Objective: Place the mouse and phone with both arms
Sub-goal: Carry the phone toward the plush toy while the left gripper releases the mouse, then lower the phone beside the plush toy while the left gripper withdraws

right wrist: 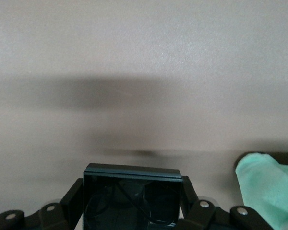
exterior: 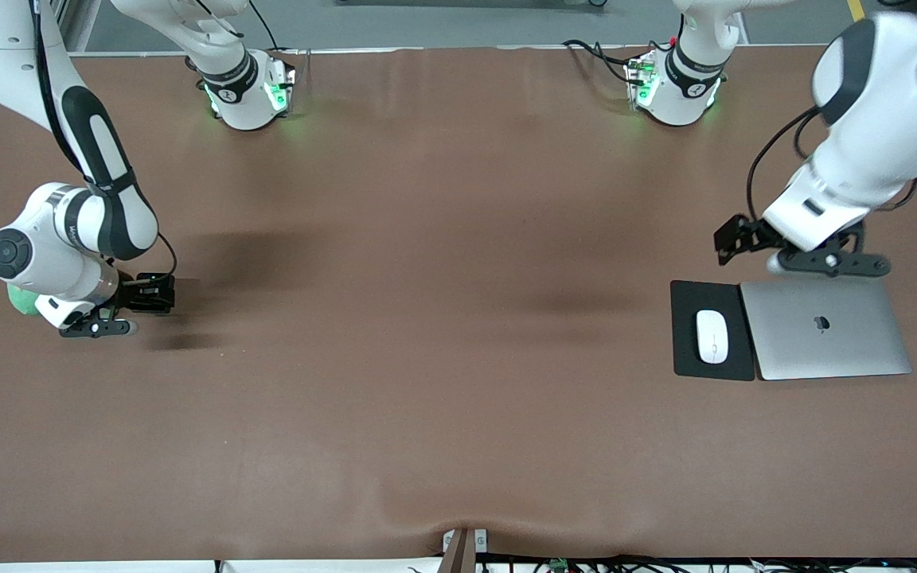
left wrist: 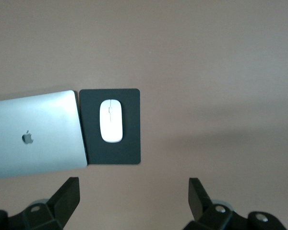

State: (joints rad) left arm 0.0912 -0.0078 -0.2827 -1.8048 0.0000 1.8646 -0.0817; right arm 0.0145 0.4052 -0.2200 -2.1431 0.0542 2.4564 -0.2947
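Item 1, mouse [exterior: 712, 336]: white, lying on a black pad [exterior: 685, 302] beside a closed silver laptop [exterior: 825, 328], near the bench [exterior: 442, 398] edge at the left arm's end. Judged already placed.

Item 2, left hand [exterior: 733, 241]: fingers spread wide, nothing between them, hanging over bare bench just beside the pad's edge that lies farther from the front camera. In its wrist view the mouse [left wrist: 111, 120] sits free on the pad [left wrist: 129, 143].

Item 3, phone [right wrist: 132, 194]: black slab, clamped between the fingers of the right hand [exterior: 146, 294], low over the bench near the edge at the right arm's end. A green cloth [right wrist: 266, 187] lies beside it.

Step in hand, by judgement: carrying the phone to its spot. Next move calls for a level set-down, then release.
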